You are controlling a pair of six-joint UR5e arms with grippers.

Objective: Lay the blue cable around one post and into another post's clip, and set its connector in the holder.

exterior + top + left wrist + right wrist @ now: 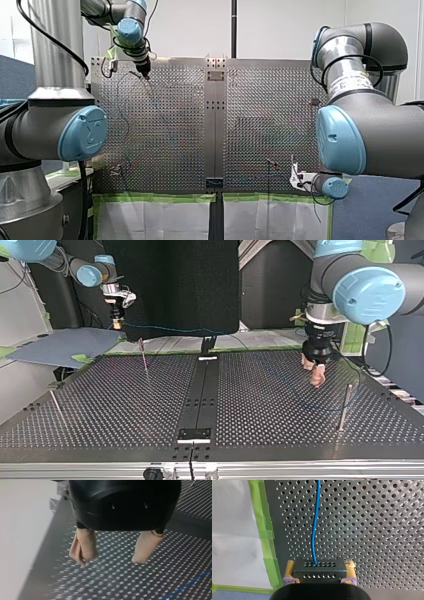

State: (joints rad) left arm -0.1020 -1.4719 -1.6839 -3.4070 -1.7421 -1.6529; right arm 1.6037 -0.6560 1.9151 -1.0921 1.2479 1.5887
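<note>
Right wrist view first: my right gripper (320, 565) is clamped on the black perforated connector (319, 571), its yellow pads (289, 567) pressed to either end of the block. The blue cable (313, 535) leaves the connector's top face and runs straight ahead over the perforated table (374, 530), close to the green tape (265, 542) along the table's edge. In the top view this gripper hangs at the far left, beyond the table's far edge, and the cable stretches from it to the right. My left gripper (111, 561) hovers low over the table at that view's right, jaws wide apart and nothing between its beige pads (147, 545). A stretch of cable lies on the holes off to one side of it. A metal post (344, 407) stands upright near it, to the near right.
</note>
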